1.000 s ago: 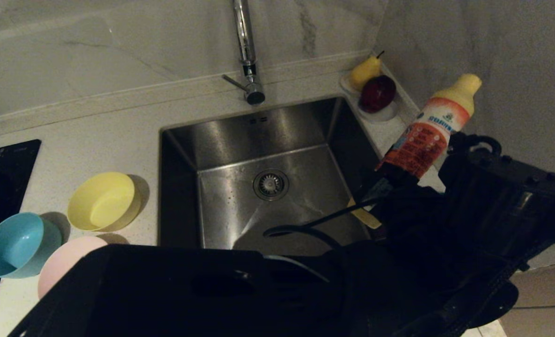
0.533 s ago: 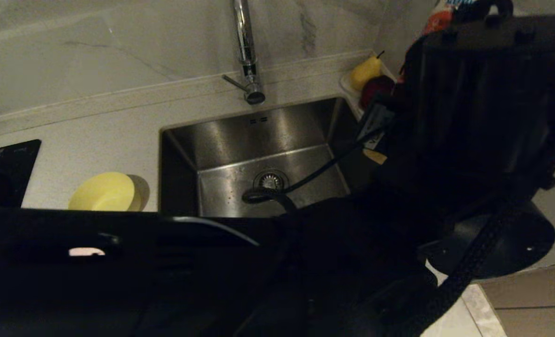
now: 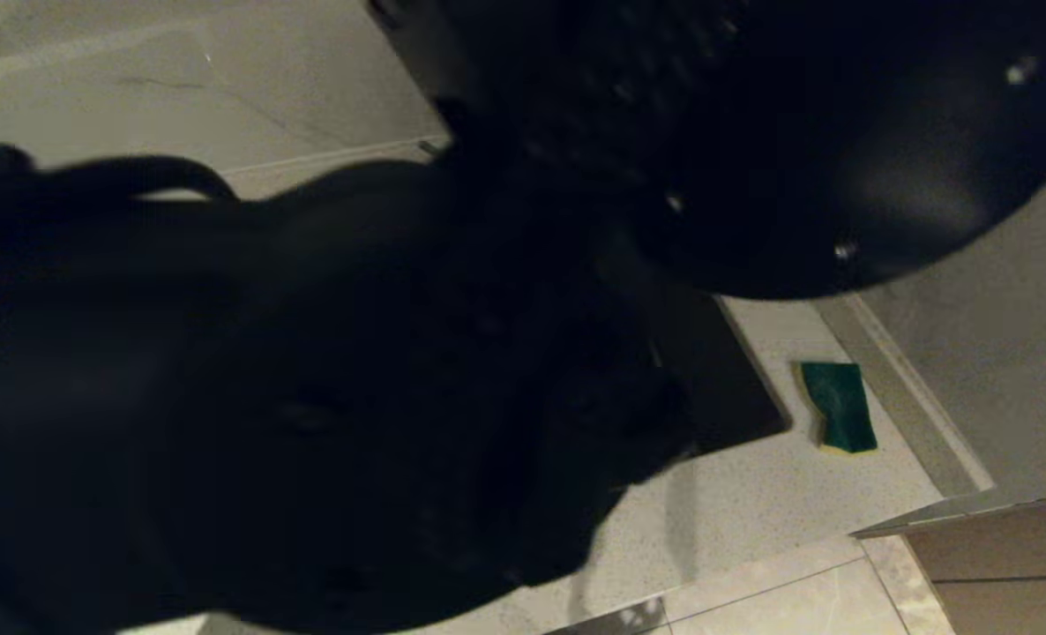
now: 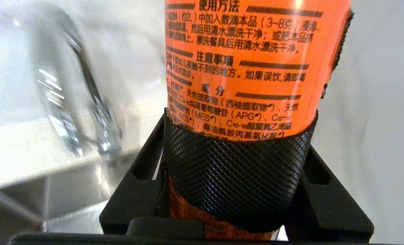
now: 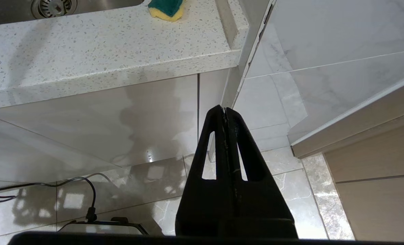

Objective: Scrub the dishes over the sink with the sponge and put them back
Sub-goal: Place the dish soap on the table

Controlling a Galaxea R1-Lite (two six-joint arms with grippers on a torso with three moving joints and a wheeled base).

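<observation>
My left gripper (image 4: 237, 143) is shut on an orange-labelled detergent bottle (image 4: 249, 61), its meshed pad (image 4: 236, 177) wrapped against the bottle's side. It is held up near the tap (image 4: 96, 102), above the sink (image 4: 69, 190). The left arm (image 3: 311, 397) fills most of the head view and hides the dishes. The sponge (image 3: 836, 406), green face up on yellow foam, lies on the counter to the right of the sink; it also shows in the right wrist view (image 5: 166, 8). My right gripper (image 5: 225, 109) hangs shut and empty in front of the counter edge.
The speckled counter (image 5: 103, 51) ends at a front edge with cabinet fronts below. The sink's drain strainer (image 5: 53, 6) shows past that edge. A marble wall (image 3: 999, 370) closes the counter on the right. A cable (image 5: 52, 185) lies on the floor tiles.
The left arm has swung up and across with the bottle. It now covers the sink, tap, fruit dish and bowls in the head view, and the sponge has come into sight.
</observation>
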